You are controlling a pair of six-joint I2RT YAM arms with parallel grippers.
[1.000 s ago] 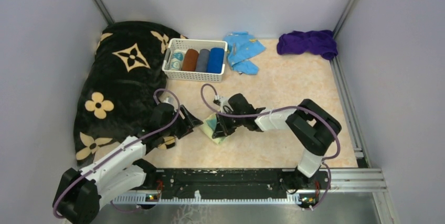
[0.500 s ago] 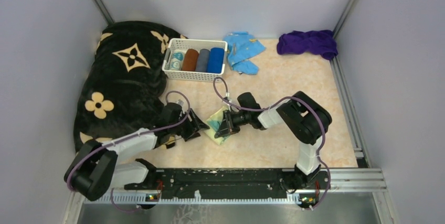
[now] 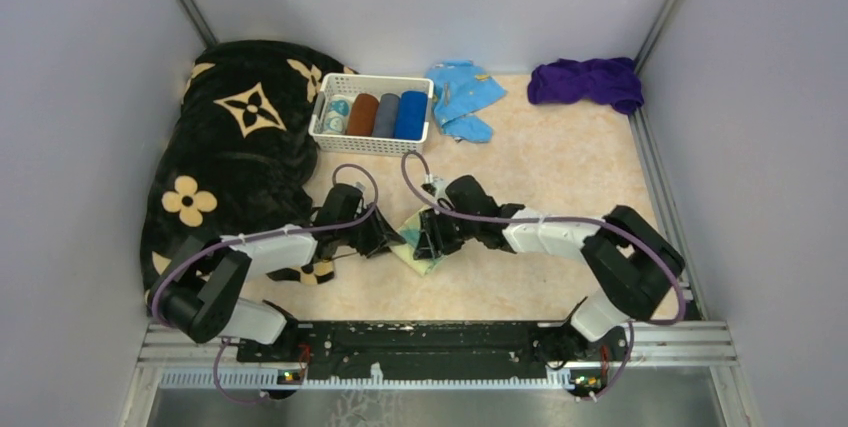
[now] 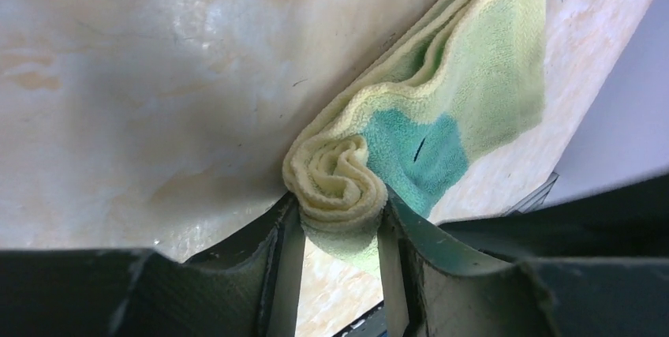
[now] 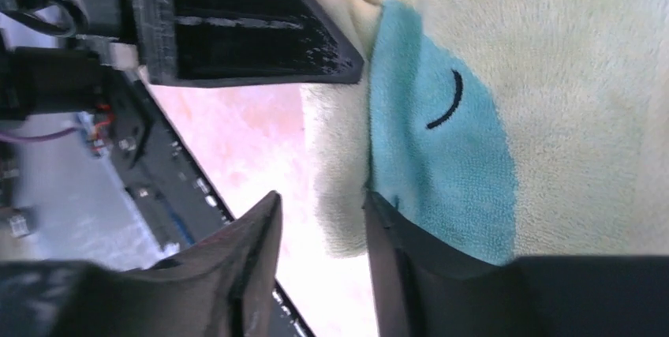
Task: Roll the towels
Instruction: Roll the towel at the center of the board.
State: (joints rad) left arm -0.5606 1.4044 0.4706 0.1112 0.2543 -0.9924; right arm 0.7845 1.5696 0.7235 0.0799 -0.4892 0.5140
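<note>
The pale yellow towel (image 3: 421, 243) with teal markings lies on the table between my two grippers. In the left wrist view its near end is curled into a small roll (image 4: 335, 179), and my left gripper (image 4: 338, 226) is shut on that roll, one finger on each side. My right gripper (image 5: 319, 219) is open at the towel's (image 5: 568, 76) edge; one finger rests on the teal patch and the other is over bare table. The dark purple towel (image 3: 587, 82) lies crumpled at the far right corner. A royal blue towel (image 3: 411, 115) sits rolled in the basket.
A white basket (image 3: 372, 143) at the back holds several rolled cloths. A light blue cloth (image 3: 462, 97) lies right of it. The black flowered blanket (image 3: 230, 147) fills the left side, close to my left arm. Walls enclose three sides.
My left gripper moved right to the towel's rolled end and closed on it. My right gripper, shut on the towel before, has opened and shifted slightly.
</note>
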